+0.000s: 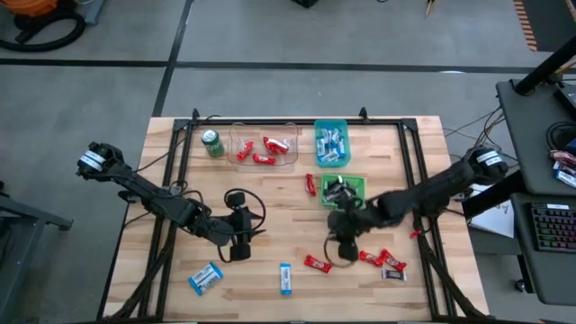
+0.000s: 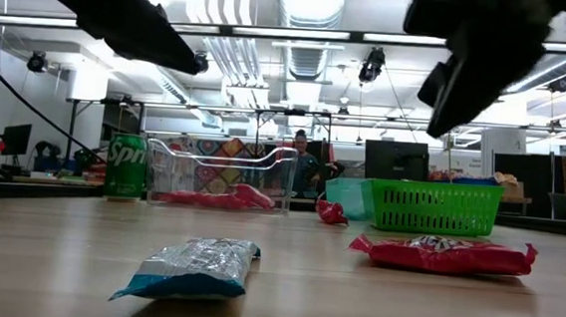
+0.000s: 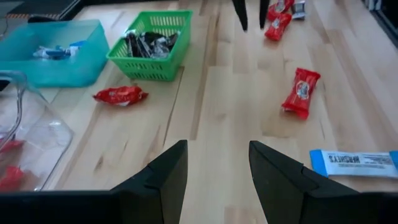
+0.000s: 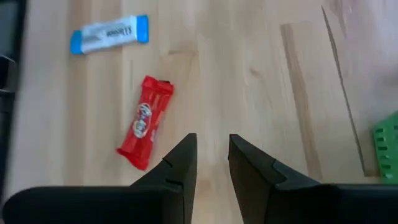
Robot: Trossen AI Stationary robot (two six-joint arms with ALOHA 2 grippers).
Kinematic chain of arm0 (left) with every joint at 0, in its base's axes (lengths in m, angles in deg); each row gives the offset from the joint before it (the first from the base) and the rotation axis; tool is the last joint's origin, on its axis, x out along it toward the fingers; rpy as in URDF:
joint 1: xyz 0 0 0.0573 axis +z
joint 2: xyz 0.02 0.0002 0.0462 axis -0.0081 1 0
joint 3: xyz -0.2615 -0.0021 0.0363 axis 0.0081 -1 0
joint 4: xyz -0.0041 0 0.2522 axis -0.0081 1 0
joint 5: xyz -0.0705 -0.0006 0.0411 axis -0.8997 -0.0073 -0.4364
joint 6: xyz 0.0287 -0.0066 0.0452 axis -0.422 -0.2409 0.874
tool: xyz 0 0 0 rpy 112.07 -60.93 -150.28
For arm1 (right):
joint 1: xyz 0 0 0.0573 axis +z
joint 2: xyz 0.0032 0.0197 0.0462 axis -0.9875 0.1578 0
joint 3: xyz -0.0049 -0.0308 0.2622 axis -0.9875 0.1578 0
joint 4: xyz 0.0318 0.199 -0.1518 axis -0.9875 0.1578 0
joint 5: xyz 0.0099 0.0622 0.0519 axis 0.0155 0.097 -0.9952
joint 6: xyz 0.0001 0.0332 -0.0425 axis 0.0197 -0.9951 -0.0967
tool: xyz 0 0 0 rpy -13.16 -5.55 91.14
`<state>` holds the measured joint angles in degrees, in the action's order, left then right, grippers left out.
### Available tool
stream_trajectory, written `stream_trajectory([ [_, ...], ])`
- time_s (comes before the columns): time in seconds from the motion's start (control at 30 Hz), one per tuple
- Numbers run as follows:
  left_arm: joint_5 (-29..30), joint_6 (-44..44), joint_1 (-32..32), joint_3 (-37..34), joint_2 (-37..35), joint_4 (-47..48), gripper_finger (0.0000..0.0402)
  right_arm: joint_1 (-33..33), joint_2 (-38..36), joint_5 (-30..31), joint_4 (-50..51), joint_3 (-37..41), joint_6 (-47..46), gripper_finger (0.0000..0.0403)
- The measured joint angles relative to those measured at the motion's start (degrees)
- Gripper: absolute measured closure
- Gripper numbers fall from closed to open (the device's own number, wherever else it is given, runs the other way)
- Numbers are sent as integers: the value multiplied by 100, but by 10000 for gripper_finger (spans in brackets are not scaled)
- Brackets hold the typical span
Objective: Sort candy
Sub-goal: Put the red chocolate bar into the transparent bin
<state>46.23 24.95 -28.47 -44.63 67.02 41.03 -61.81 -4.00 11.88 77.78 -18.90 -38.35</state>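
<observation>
Candy (image 1: 316, 263) lies loose on open table (image 1: 270, 236).

- High view: overhead, slanting down, whole table (image 1: 270, 225) and both arms
- Low view: at tabletop height, level across, close to a blue candy (image 2: 190, 267)
- Left wrist: looks toward green basket (image 3: 152, 46)
- Right wrist: close, down on a red candy (image 4: 145, 121) (also visible from the left wrist)

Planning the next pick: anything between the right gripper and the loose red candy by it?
Nothing visible. The right gripper hangs empty over bare wood, and the red candy lies just beside its fingers, apart from the blue-and-white candy.
</observation>
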Motion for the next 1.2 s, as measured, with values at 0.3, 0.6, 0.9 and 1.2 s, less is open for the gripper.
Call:
stream_trajectory([
  [0.3, -2, 267, 0, -2, 0, -425, 248, 1365, 963, 1624, -991, 11, 69, 337],
  [0.6, -4, 311, 0, -4, 0, -514, 248, 1852, 1777, 2236, -1640, -198, -418, 314],
  [0.9, -8, 292, -2, -4, 0, -633, 248, 1763, 2126, 2236, -1566, -467, -581, 225],
  [1.2, -15, 268, -4, -7, 0, -684, 248, 1618, 2540, 1796, -1578, -453, -899, 204],
])
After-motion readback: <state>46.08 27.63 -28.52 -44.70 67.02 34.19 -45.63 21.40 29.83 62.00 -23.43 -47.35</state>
